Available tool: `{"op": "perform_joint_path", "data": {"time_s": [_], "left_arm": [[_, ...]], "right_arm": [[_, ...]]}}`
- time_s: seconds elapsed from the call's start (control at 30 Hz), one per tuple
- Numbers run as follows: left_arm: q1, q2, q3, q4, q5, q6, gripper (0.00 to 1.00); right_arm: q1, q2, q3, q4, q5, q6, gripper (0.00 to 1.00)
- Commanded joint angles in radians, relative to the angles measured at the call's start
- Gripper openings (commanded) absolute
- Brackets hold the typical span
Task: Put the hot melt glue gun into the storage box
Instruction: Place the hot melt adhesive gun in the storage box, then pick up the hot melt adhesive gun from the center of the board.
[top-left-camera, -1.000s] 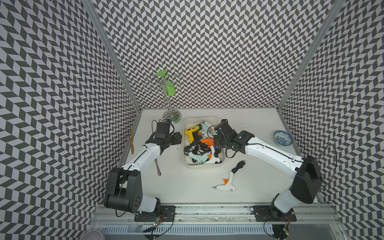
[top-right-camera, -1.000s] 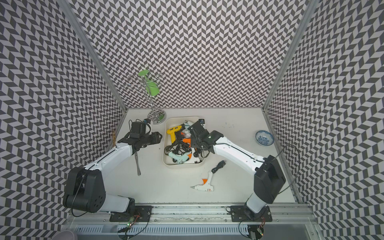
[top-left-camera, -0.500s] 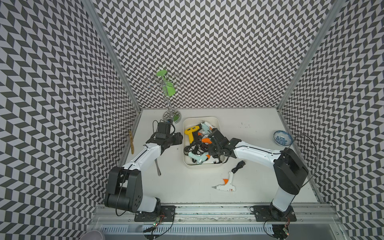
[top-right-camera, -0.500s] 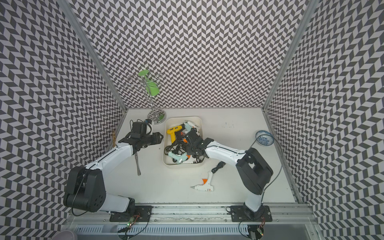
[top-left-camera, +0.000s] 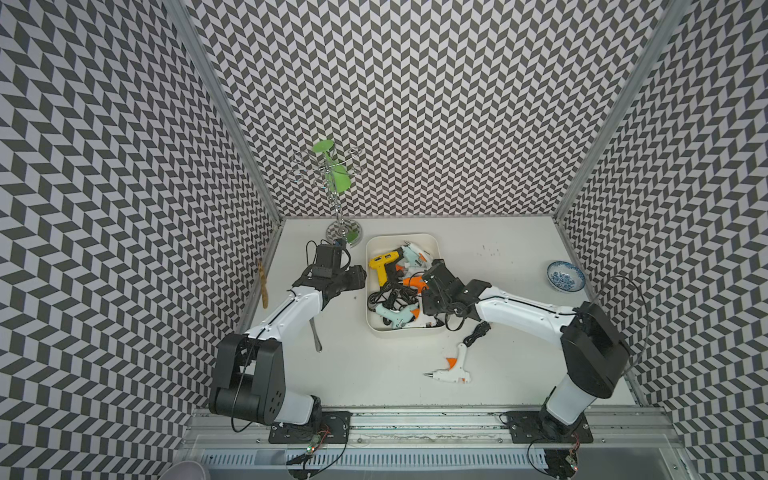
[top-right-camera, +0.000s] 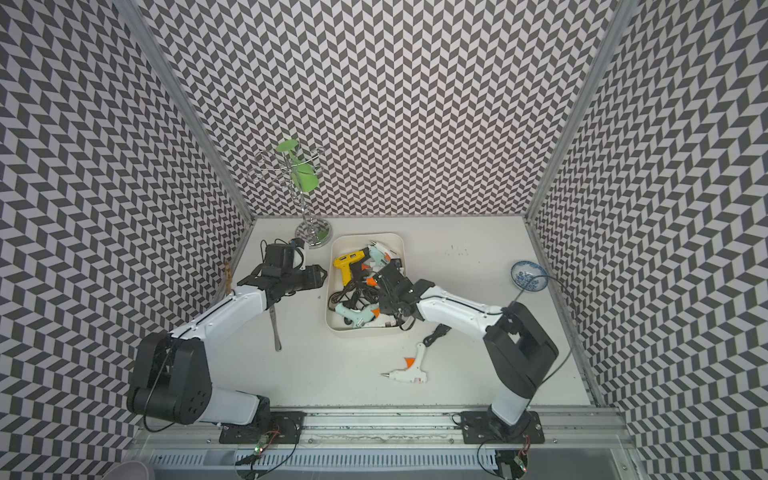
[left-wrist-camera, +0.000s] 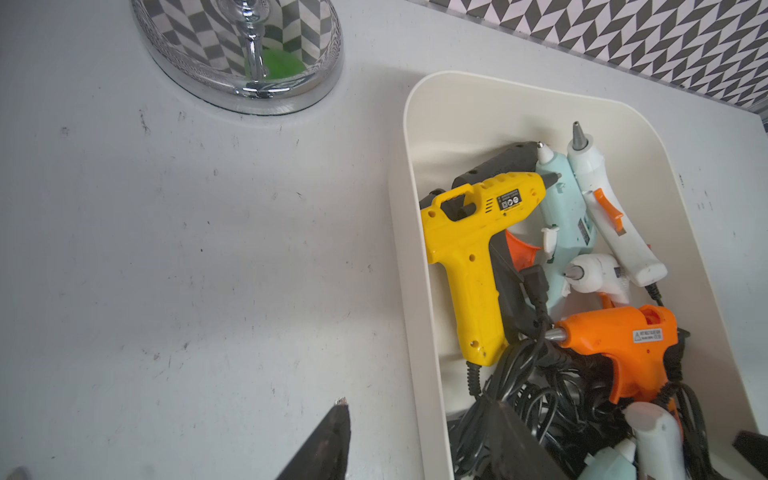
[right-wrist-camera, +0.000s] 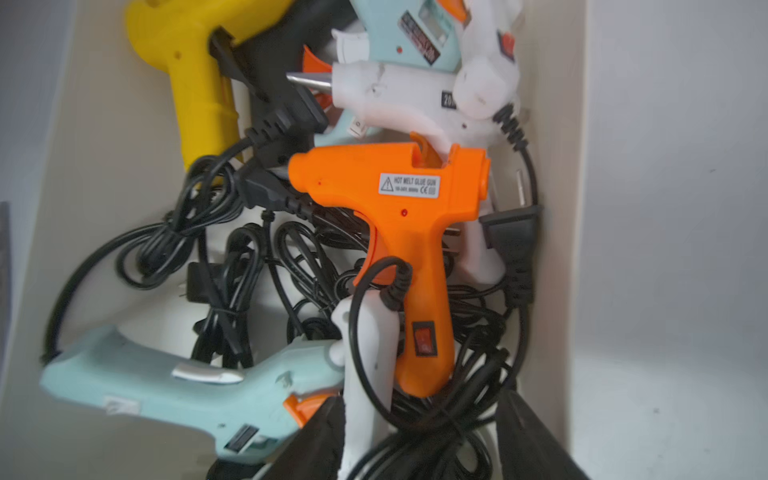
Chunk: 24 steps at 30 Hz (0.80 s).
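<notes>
In both top views: box (top-left-camera: 401, 331) (top-right-camera: 365, 330) at centre, crammed with guns (top-left-camera: 382, 266); 1 white gun (top-left-camera: 451, 374) (top-right-camera: 409, 375) lower centre on table (top-left-camera: 365, 374), not yet stowed. Left wrist: left claw (left-wrist-camera: 422, 440) spread, empty, flanking box rim, probably to steady it. Right wrist: right claw (right-wrist-camera: 419, 436) parted, gripping nothing, over orange gun (right-wrist-camera: 399, 199) resting on cords (right-wrist-camera: 232, 257).

Left arm (top-left-camera: 293, 309) and right arm (top-left-camera: 524, 312) alike: white tapered shells between bulky black joints, thin black cable along each. Black foot plates (top-left-camera: 309, 428) with screws on a silver rail (top-left-camera: 415, 422). Dark wedge-shaped pincer fingers (left-wrist-camera: 330, 446), tips scuffed.
</notes>
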Motion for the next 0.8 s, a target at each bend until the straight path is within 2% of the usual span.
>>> {"op": "perform_joint_path", "data": {"time_s": [0.0,0.2,0.3,0.5,0.77], "left_arm": [[-0.004,-0.002,0.005,0.016,0.014,0.0,0.58],[-0.01,-0.013,0.005,0.016,0.023,-0.002,0.58],[-0.013,-0.019,0.005,0.017,0.033,-0.003,0.58],[-0.026,-0.027,0.001,0.018,0.051,-0.007,0.58],[-0.033,-0.027,-0.004,0.021,0.06,-0.005,0.58]], "right_arm": [[0.004,-0.126,0.046,-0.083,0.105,0.047,0.7],[0.001,-0.24,-0.021,-0.276,0.147,0.195,0.71],[0.001,-0.294,-0.124,-0.333,0.074,0.26,0.69],[0.025,-0.401,-0.383,-0.184,-0.117,0.318,0.67],[0.047,-0.337,-0.461,-0.097,-0.116,0.299,0.69]]}}
